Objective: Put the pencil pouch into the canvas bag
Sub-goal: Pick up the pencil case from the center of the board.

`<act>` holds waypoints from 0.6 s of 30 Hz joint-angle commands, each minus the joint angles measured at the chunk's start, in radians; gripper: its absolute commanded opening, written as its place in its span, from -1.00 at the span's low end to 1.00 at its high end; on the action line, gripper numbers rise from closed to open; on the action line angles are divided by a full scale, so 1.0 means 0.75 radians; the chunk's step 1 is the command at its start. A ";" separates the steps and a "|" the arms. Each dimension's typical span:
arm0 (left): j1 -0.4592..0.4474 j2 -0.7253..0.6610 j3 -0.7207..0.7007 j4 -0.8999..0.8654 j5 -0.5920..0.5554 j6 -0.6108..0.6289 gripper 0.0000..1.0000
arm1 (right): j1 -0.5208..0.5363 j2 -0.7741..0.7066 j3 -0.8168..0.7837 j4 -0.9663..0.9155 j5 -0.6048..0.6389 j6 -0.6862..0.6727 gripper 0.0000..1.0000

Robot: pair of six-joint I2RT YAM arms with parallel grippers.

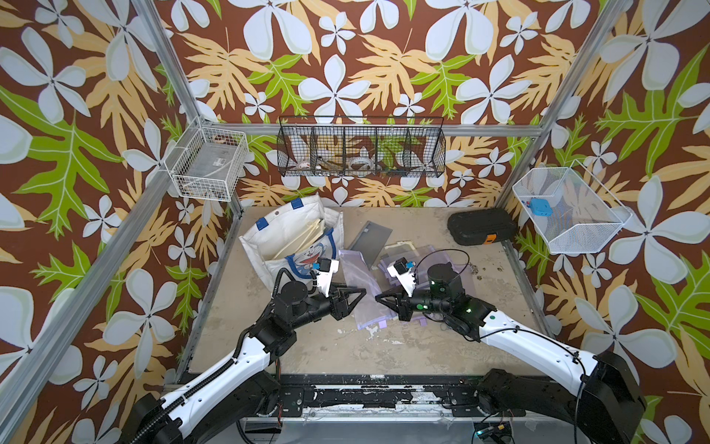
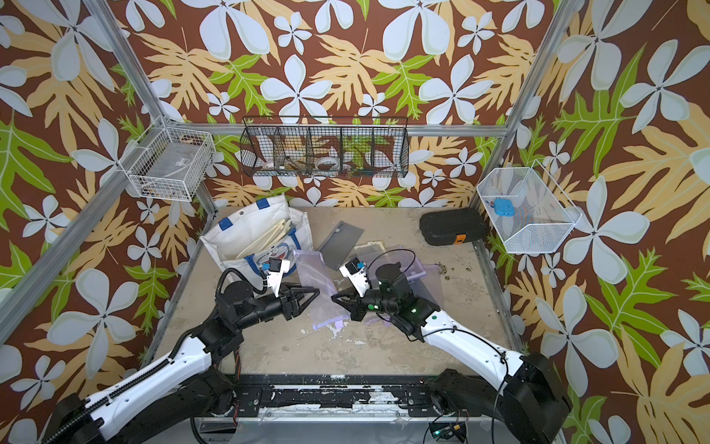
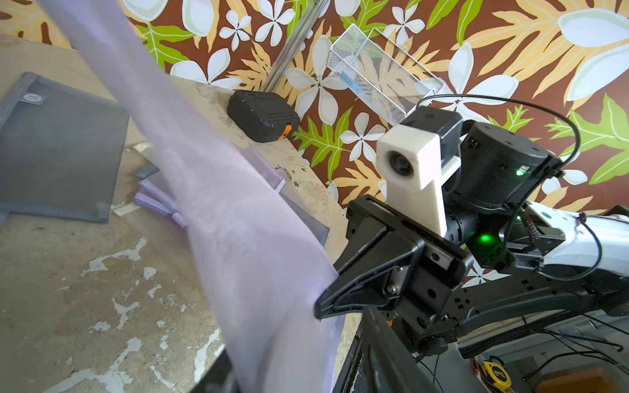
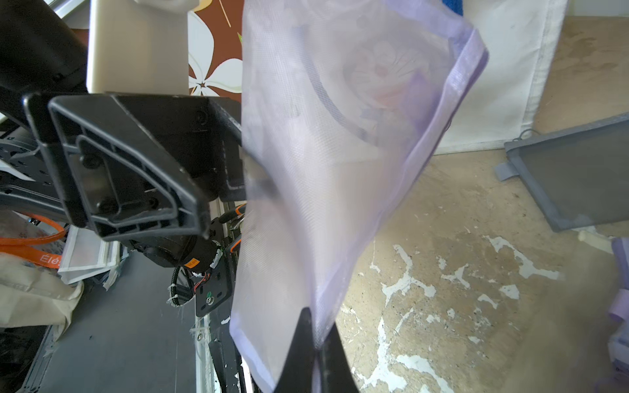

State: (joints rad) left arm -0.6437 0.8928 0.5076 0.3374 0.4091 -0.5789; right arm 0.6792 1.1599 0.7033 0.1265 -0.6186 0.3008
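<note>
The pencil pouch [image 1: 369, 313] [image 2: 326, 312] is a see-through purple mesh sleeve hanging above the table's middle, between my two grippers. My right gripper [image 1: 380, 299] [image 4: 318, 347] is shut on its right side edge, and the mesh [image 4: 323, 170] rises from the pinched fingertips. My left gripper [image 1: 359, 294] [image 3: 299, 374] faces it from the left. Its jaws stand apart and the blurred pouch [image 3: 238, 221] passes between them. The canvas bag [image 1: 292, 230] [image 2: 249, 230] stands open at the back left, white with blue tabs and a cat face, just behind the left wrist.
A grey mesh pouch [image 1: 370, 242] [image 3: 61, 146] lies behind the grippers. More purple pouches [image 1: 422, 253] lie under the right arm. A black hard case [image 1: 480, 226] sits at the back right. Wire baskets [image 1: 361, 148] hang on the walls.
</note>
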 commanded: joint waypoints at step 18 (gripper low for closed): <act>-0.006 0.134 0.771 -0.901 -0.628 0.809 -1.00 | 0.002 -0.172 0.197 -0.307 0.370 -0.054 0.92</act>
State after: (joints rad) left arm -0.6491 0.9703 1.0119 -0.1551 0.1146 -0.1814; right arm 0.6804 1.0496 0.8284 -0.0246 -0.4568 0.2752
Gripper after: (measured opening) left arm 0.055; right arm 0.958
